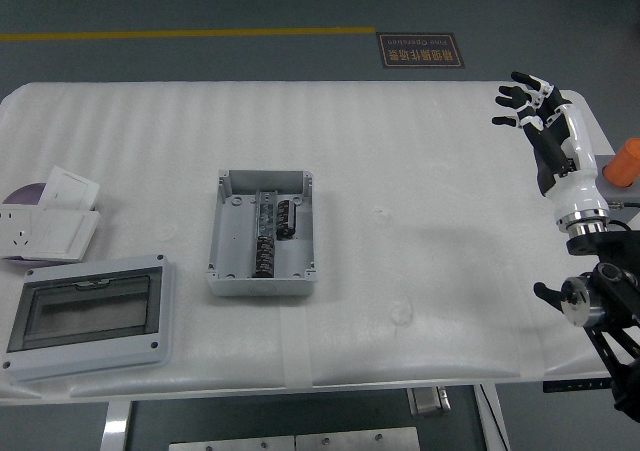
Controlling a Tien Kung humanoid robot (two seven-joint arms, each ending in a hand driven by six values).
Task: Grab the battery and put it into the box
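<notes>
A grey open box (262, 233) sits left of the table's middle, with a metal rail down its centre. A small dark battery (286, 217) lies inside it, just right of the rail. My right hand (528, 108) is raised over the table's far right corner, well away from the box. Its fingers are spread and hold nothing. The left arm does not show.
The box's grey lid with a clear window (88, 314) lies at the front left. White socket plates and a purple disc (40, 221) rest at the left edge. An orange-topped grey device (625, 166) stands beside my right forearm.
</notes>
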